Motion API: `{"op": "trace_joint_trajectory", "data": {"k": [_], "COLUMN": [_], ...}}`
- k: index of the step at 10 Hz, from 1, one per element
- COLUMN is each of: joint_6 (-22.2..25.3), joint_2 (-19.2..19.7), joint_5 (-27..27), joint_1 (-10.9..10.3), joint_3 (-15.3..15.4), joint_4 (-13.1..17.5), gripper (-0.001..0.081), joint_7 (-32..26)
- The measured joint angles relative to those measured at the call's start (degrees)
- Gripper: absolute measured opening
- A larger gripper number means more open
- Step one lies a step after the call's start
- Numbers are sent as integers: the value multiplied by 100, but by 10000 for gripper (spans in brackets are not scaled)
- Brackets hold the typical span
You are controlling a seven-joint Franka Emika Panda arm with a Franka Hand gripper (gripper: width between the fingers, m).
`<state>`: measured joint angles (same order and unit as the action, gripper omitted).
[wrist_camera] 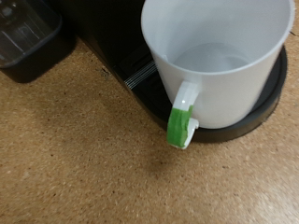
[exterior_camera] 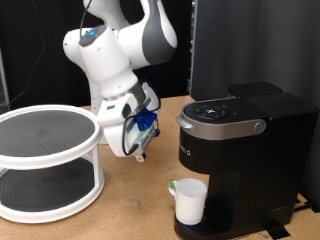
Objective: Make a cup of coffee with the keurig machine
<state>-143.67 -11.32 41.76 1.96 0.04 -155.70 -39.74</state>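
Cup first: a small plain white mug, upright and empty as far as the wrist view shows, standing on the round dark drip tray at the foot of the keurig machine. In the wrist view its handle sticks out over the tray's edge towards the cork-coloured table, with a green mark on it near the lower end. The machine itself is a big matte-black box with a silver-grey ring around its top and round buttons on the lid, and the cup sits tucked under its overhanging head.

From where the exterior camera stands, the gripper hangs above the table to the exterior view's left of the machine and higher than the cup, well clear of it and touching nothing. It points down at a slant, with a bit of blue showing near its fingers. Nothing sits between the fingers that I can see, but the angle is too poor to say whether they are apart or together; the wrist view shows no fingertips at all. That camera looks down on the cup and tray from close range.

Further to the exterior view's left stands a white two-tier round rack with dark mesh shelves, well apart from the cup.
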Motion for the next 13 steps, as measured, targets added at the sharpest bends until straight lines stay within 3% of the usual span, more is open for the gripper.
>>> {"op": "trace_joint_trajectory", "data": {"k": [2, 4, 6, 10, 13], "joint_6": [241, 265, 624, 1428, 1781], "joint_2": [-430, -401, -497, -1153, -1598], "joint_5": [-485, -463, -340, -73, -50], "joint_1": [199, 198, 198, 199, 201], "joint_3": [6, -8, -138, -408, -445], "joint_4": [-104, -102, -46, 176, 424], "gripper": [806, 806, 806, 806, 806], "joint_7": [522, 337, -63, -224, 97]}}
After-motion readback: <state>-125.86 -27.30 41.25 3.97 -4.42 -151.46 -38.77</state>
